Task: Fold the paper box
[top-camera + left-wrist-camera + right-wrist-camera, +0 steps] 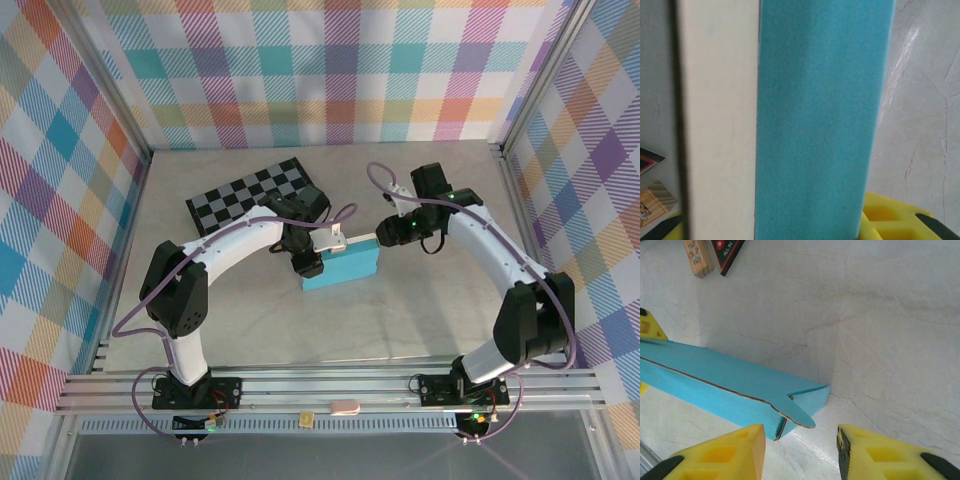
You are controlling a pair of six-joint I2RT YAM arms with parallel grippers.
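The pale worktop [250, 330] carries the checkered board [250, 195] at its far left. The paper box [345, 268] stands upright on its narrow side just nearward of the board's right corner. It is already a slim teal sleeve, so what seems left is closing its ends. The left hand [308, 262] sits at the box end closest to the board, fingers partly spread and pressed on the box's two sides, gripping it. This is likely an anchor so the sleeve cannot slide. The right hand [800, 455] hovers at the end farthest from the board, part open and empty, lined up on the loose end flap [801, 414], which stands ajar. A small wooden block [697, 257] and a dark triangular piece [727, 252] lie idle on the worktop.
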